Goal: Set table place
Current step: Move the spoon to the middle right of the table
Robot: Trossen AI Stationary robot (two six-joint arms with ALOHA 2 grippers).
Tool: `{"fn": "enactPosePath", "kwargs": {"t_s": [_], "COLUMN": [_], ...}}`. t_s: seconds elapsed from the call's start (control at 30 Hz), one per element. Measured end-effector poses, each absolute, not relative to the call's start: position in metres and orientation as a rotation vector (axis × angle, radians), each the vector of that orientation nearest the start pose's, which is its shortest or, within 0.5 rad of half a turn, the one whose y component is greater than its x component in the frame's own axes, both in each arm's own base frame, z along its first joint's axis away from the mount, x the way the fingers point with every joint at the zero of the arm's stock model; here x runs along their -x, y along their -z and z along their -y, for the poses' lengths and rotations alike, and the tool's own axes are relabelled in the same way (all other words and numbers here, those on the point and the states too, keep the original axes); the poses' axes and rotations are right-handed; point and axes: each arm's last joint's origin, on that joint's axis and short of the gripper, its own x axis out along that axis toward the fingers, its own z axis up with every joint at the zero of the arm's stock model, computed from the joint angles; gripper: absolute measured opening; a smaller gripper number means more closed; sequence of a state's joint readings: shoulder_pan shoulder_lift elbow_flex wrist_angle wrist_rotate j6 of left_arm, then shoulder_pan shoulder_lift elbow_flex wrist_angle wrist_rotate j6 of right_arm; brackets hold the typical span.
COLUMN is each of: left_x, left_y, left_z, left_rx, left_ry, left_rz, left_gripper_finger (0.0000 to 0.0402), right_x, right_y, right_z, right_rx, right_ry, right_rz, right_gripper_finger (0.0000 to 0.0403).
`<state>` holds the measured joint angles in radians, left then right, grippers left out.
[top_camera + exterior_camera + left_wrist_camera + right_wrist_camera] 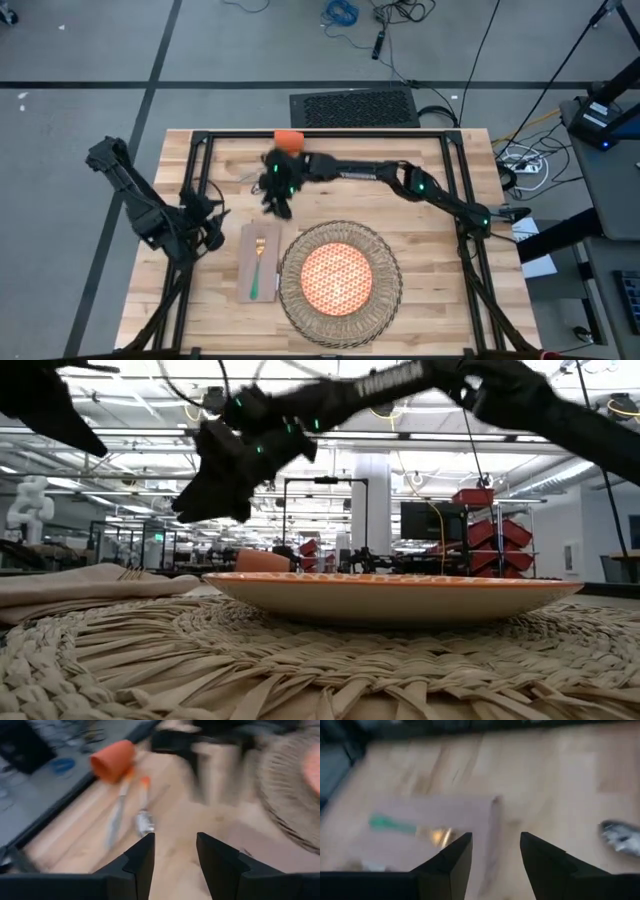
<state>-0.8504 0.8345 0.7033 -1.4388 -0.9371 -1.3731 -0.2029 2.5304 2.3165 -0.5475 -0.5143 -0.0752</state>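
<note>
The plate (337,277) sits centred on the woven placemat (385,300) at the near middle of the table (440,180), with the fork (258,268) lying on the napkin (246,250) just to its left. The knife (116,815) and spoon (144,817) lie side by side at the far left beside the tipped orange cup (288,140), handles pointing towards it. The right gripper (277,203) sweeps fast past them, released and empty, clearly the nearer one. The left gripper (212,232) is moving at the left edge, also released.
</note>
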Motion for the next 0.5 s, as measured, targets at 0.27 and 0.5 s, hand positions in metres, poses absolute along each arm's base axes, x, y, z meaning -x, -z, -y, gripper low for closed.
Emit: {"fn": "enactPosePath", "kwargs": {"t_s": [0.27,0.5], "left_x": [-0.070,-0.081], "left_y": [-0.251,-0.248], "left_z": [0.035,0.035], "left_rx": [0.250,0.236], "left_ry": [-0.707,-0.719], "left_rz": [-0.548,-0.558], "left_gripper_finger": [0.0132,0.0132], "right_x": [-0.531,-0.507], "right_y": [-0.239,-0.268], "right_z": [-0.018,-0.108], "right_rx": [0.088,0.221], "right_ry": [-0.433,-0.595], "right_rz": [-0.807,-0.769], "right_gripper_finger": [0.0155,0.0155]}}
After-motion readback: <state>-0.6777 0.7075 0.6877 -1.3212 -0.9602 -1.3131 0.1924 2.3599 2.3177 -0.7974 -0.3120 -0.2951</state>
